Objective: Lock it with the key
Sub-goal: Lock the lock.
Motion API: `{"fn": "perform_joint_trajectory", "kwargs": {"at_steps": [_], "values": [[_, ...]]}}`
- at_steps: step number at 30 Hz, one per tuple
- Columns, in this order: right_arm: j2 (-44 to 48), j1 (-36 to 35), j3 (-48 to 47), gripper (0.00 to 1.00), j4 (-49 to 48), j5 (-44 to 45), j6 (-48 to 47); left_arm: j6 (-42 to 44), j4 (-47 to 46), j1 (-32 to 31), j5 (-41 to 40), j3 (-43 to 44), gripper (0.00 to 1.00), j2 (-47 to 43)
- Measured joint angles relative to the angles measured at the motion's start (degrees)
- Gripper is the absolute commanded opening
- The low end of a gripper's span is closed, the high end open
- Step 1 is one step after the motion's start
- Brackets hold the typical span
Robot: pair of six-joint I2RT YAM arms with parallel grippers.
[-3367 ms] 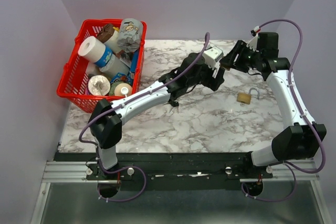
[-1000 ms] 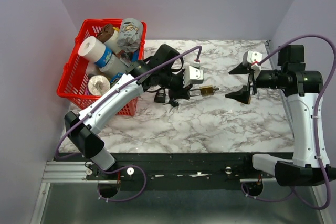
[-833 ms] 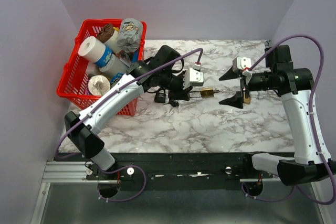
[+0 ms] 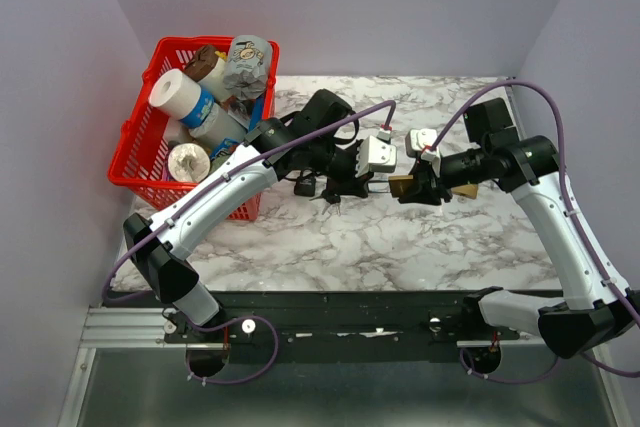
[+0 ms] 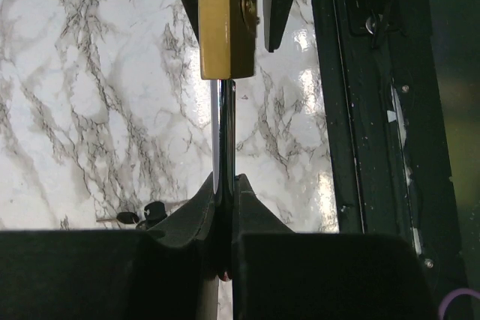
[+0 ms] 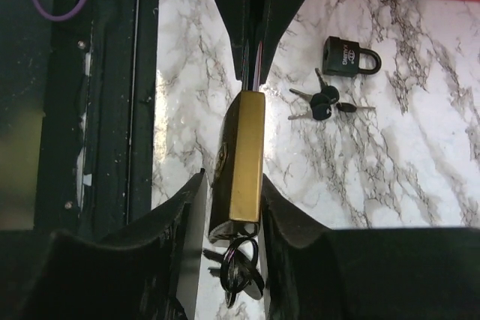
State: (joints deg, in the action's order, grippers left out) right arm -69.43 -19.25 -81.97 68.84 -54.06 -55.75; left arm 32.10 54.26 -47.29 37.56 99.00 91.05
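Brass padlock aloft over the marble tabletop, shackle pinched tight in the left pincer. Right pincer narrow around the body, firm grip impossible to tell. Key bunch at the body's end opposite the shackle.

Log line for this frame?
left gripper: shut on shackle | right gripper: jaws flank padlock, grip unclear | keys: at padlock base
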Motion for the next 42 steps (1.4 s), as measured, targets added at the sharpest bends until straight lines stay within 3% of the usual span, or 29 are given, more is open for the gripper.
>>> {"fn": "perform_joint_trajectory", "kwargs": {"at_steps": [2, 3, 4, 6, 9, 15, 20, 25, 34, 38, 42], "values": [[0.2, -0.2, 0.3, 0.07, -0.5, 0.9, 0.2, -0.3, 0.4, 0.0, 0.1, 0.0, 0.0, 0.0], [0.3, -0.3, 0.5, 0.01, -1.2, 1.4, 0.5, -0.5, 0.9, 0.0, 0.2, 0.1, 0.0, 0.0], [0.3, -0.4, 0.5, 0.01, -1.2, 1.6, 0.2, -0.7, 1.1, 0.0, 0.1, 0.2, 0.02, 0.0], [0.6, -0.5, 0.6, 0.01, -2.0, 1.9, 0.7, -1.3, 1.6, -0.1, 0.1, 0.7, 0.25, 0.0], [1.2, -0.6, 0.9, 0.01, -3.3, 2.3, 3.1, -2.6, 1.0, 0.2, 0.3, 0.7, 0.48, 0.0], [2.2, -0.7, 3.6, 0.01, -8.8, 2.3, 11.1, -7.6, -7.3, 5.3, 3.2, -4.1, 0.59, -4.8], [4.1, -0.7, 5.6, 0.01, -15.1, 0.3, 17.3, -10.6, -17.2, 9.3, 5.2, -16.9, 0.66, -16.8], [8.7, -0.7, 10.4, 0.01, -24.1, -3.0, 22.8, -13.3, -23.6, 9.3, 6.1, -24.5, 0.66, -25.1], [9.5, -1.0, 11.5, 0.01, -29.4, -7.4, 25.6, -17.8, -29.6, 9.3, 8.2, -24.7, 0.62, -24.1], [9.5, -1.7, 11.5, 0.01, -30.0, -7.8, 25.7, -19.2, -30.2, 9.3, 9.0, -24.7, 0.47, -22.6], [9.5, -2.2, 11.5, 0.01, -30.3, -8.0, 25.9, -19.8, -30.4, 9.3, 9.9, -24.5, 0.25, -21.7]]}}
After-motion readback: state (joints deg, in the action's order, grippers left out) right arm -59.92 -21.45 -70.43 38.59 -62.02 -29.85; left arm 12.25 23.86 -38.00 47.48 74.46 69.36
